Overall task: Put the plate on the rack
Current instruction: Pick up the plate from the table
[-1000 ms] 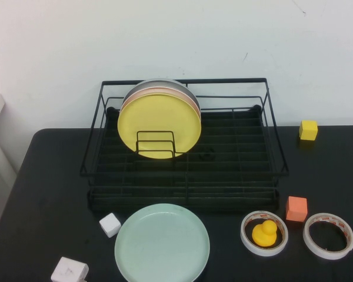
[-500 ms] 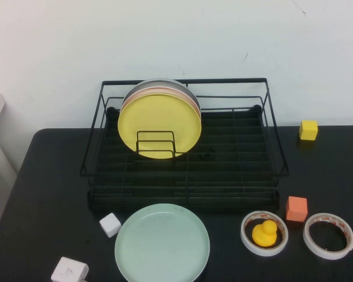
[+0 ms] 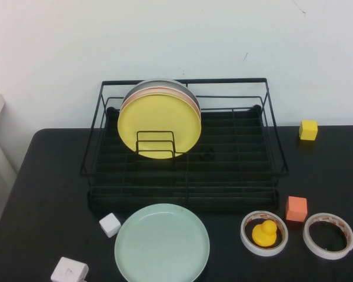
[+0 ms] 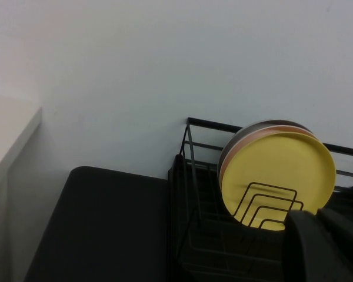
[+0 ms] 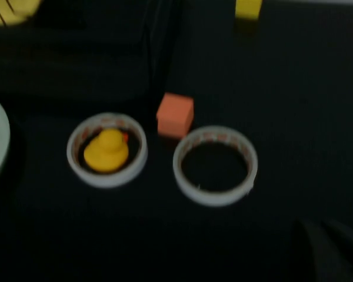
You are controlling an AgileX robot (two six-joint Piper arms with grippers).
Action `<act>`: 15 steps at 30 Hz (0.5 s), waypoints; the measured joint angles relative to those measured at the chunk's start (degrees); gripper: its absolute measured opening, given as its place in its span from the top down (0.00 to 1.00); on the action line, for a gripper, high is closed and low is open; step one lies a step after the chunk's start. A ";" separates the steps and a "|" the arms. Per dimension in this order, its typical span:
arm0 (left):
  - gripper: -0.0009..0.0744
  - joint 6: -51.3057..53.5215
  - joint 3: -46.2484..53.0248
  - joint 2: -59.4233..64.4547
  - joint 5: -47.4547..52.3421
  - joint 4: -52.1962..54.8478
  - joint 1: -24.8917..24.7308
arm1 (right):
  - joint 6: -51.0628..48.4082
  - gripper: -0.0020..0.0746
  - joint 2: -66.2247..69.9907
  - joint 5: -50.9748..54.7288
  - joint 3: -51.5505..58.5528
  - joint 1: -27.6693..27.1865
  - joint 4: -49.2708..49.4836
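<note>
Mint-green and matte, the plate (image 3: pixel 162 244) lies flat on the black table (image 3: pixel 41 194), just in front of the rack (image 3: pixel 185 147) and apart from it. Neither arm appears in the high view. The left gripper (image 4: pixel 326 247) shows only as a dark shape at the edge of its own wrist view, raised beside the rack's left end; the right gripper (image 5: pixel 329 249) is a dark blur in its wrist view, above the table near the tape rolls. Both have their fingers closed and hold nothing.

I think the step in hand is the reach for the plate, already under way. To do it well, the fingers must first open, then take the raised rim at the edge, because a flat plate gives no other hold. A white cube (image 3: pixel 110 224) sits just beside the plate's left rim, so that side is crowded. In the rack, a yellow plate (image 3: pixel 159 126) stands in the left dividers with a pink and a grey one behind; the right part looks free.

Only the high view shows the whole plate. The right wrist view catches just a sliver of its rim, but shows the yellow duck (image 5: pixel 106 150) inside one tape roll (image 5: pixel 107 150) clearly. The left wrist view does not show the mint plate.
</note>
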 joint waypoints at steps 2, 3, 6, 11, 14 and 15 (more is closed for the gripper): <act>0.99 0.00 0.95 0.00 -1.10 -0.28 0.00 | 0.00 0.98 3.43 -0.13 0.00 0.00 0.09; 0.99 0.00 1.20 0.00 -1.24 -0.71 0.00 | 0.00 0.98 5.33 -0.13 0.00 0.00 0.26; 0.99 0.00 1.20 0.00 -1.24 -1.57 0.00 | 0.00 0.98 11.31 -1.24 -0.04 0.00 1.87; 0.99 0.00 1.20 0.00 -1.24 -1.95 0.00 | 0.00 0.98 20.52 -2.63 -0.13 0.00 4.23; 0.99 0.00 1.20 0.00 -1.24 -1.95 0.00 | -0.11 0.98 26.55 -2.76 -0.13 0.00 9.10; 0.99 0.00 1.20 0.00 -1.24 -1.95 0.00 | -0.52 0.98 28.57 -2.76 -0.13 0.00 12.44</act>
